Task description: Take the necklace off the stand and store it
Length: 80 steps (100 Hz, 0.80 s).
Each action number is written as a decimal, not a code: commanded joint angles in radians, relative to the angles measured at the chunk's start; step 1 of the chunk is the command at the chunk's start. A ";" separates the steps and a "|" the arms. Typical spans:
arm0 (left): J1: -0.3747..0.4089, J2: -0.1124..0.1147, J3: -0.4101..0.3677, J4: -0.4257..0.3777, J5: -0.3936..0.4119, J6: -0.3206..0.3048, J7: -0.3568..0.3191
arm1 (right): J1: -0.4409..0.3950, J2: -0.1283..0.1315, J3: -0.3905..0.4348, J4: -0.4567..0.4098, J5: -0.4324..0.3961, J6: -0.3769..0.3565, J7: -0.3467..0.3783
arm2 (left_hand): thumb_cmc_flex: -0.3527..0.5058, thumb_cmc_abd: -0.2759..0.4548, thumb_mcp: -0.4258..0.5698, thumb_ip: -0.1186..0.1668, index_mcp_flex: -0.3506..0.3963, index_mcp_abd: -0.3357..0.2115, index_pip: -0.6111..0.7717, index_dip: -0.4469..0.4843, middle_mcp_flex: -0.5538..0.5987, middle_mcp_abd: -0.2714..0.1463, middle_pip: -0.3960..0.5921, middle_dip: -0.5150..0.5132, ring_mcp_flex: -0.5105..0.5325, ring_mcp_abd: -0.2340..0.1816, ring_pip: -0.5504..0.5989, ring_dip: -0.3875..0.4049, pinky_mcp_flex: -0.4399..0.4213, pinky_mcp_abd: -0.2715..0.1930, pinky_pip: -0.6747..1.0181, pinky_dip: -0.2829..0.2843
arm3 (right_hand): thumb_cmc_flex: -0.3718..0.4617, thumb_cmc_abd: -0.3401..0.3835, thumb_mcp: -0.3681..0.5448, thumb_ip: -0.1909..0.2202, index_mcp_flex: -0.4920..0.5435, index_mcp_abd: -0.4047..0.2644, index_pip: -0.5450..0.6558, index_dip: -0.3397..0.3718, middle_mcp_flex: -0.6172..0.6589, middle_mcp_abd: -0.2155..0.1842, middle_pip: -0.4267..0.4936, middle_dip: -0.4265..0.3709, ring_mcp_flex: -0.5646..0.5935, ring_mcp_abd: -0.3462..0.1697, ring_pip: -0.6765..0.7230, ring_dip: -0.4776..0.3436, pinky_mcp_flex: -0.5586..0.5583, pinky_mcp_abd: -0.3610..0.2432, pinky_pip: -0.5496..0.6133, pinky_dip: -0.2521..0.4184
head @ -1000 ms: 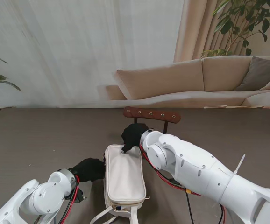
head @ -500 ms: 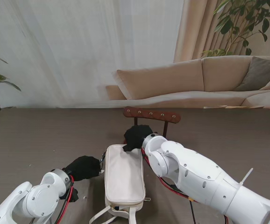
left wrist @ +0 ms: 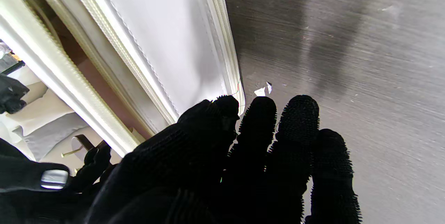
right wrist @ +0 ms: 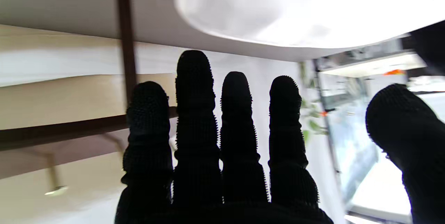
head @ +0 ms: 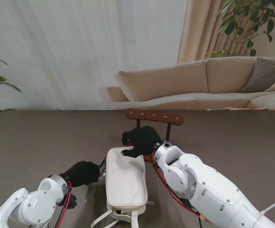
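A wooden necklace stand with a row of pegs rises behind a white zip pouch. I see no necklace on the pegs or anywhere else. My right hand hovers over the pouch's far end, between pouch and stand. Its fingers are straight, the thumb is spread wide, and nothing is in it. My left hand lies at the pouch's left side. Its thumb tip is clear of the edge of the pouch, whose zip gapes.
The pouch's strap trails toward me near the table's front edge. A beige sofa and a curtain stand beyond the table. Small white scraps lie on the dark tabletop by my left fingers.
My right hand has lifted its pointing finger from the pouch's far end and turned with fingers spread. My left arm has drawn back toward me, the hand staying at the pouch's side.
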 commanded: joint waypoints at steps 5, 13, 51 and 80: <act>0.002 -0.005 0.004 0.002 -0.016 -0.005 -0.011 | -0.028 0.019 0.011 0.006 -0.001 -0.072 -0.004 | 0.049 0.011 0.023 -0.007 0.056 -0.057 0.105 0.024 0.006 -0.003 0.026 0.036 -0.008 0.077 -0.021 0.001 0.004 -0.064 0.054 0.007 | -0.020 -0.028 0.055 0.004 0.018 -0.052 0.016 -0.021 -0.016 -0.038 -0.019 -0.029 -0.040 -0.015 -0.068 -0.037 -0.175 0.018 -0.054 -0.054; -0.002 -0.007 0.009 0.010 -0.029 -0.011 -0.004 | -0.043 0.026 0.033 0.020 0.002 -0.153 -0.008 | 0.050 0.012 0.021 -0.007 0.055 -0.057 0.105 0.024 0.006 -0.002 0.037 0.056 -0.004 0.080 -0.017 0.004 0.001 -0.069 0.060 0.010 | -0.023 -0.032 0.058 0.000 0.005 -0.054 0.007 -0.024 -0.020 -0.049 -0.035 -0.039 -0.050 -0.022 -0.093 -0.048 -0.187 0.017 -0.066 -0.060; -0.024 -0.013 0.030 0.035 -0.051 -0.010 0.022 | -0.075 0.042 0.096 0.073 0.032 -0.314 0.021 | 0.034 0.043 -0.063 0.011 0.032 -0.143 0.006 -0.057 -0.036 -0.008 0.034 0.056 -0.021 0.075 -0.029 -0.001 -0.019 -0.071 0.053 0.015 | -0.021 -0.045 0.081 -0.008 -0.084 -0.091 -0.030 -0.041 -0.107 -0.052 -0.066 -0.059 -0.127 -0.002 -0.140 -0.065 -0.258 0.018 -0.117 -0.078; -0.058 -0.006 0.057 0.071 0.034 -0.062 0.025 | -0.088 0.055 0.134 0.110 -0.009 -0.452 -0.003 | -0.125 -0.083 0.021 0.020 -0.045 -0.225 0.170 0.031 -0.044 -0.099 0.121 0.207 -0.035 -0.060 0.121 0.086 0.035 -0.099 0.077 0.025 | -0.039 -0.024 0.016 -0.013 -0.212 -0.149 -0.069 -0.083 -0.318 -0.087 -0.091 -0.136 -0.304 0.002 -0.240 -0.143 -0.361 0.008 -0.226 -0.101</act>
